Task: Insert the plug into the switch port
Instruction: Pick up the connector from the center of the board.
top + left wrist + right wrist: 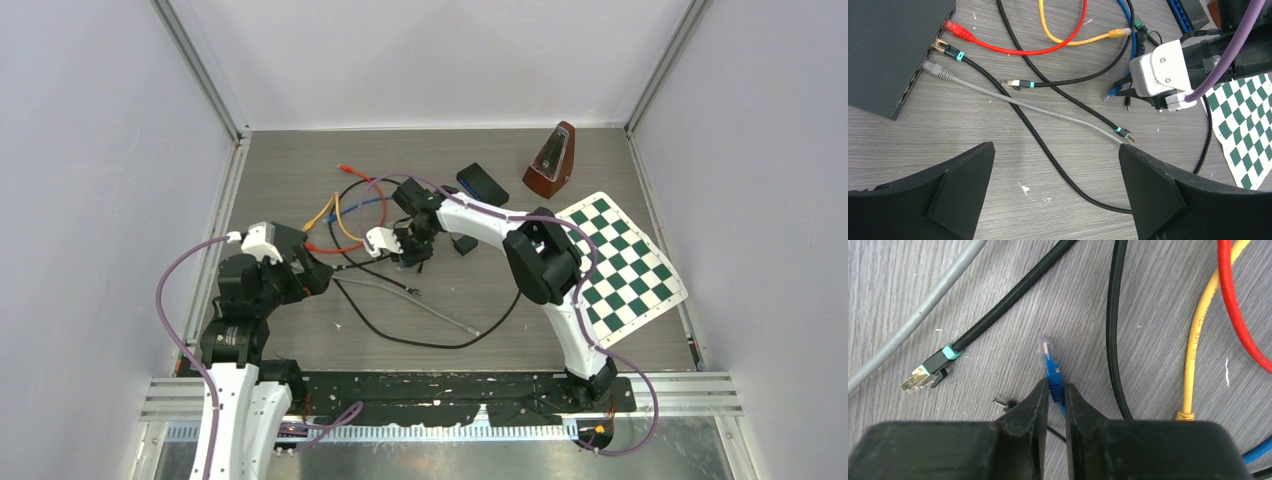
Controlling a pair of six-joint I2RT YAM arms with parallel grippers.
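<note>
The dark switch (pixel 888 50) lies at the upper left of the left wrist view, with a red (pixel 955 31), a black (pixel 945 49) and a grey plug (pixel 938 70) in its ports. My right gripper (pixel 1057 390) is shut on the blue plug (pixel 1052 371), whose clear tip points away from the fingers just above the table. In the top view that gripper (pixel 412 255) is mid-table, right of the switch. My left gripper (pixel 1055 150) is open and empty over bare table, with a black cable (pixel 1068 175) running between its fingers.
Loose cables cross the middle: a yellow one (pixel 1193 350), a red one (pixel 1238 315) and black ones with teal-banded plugs (pixel 928 371) (pixel 1124 133). A second black box (pixel 482 183), a metronome (pixel 550 160) and a checkerboard (pixel 620 265) are at the right.
</note>
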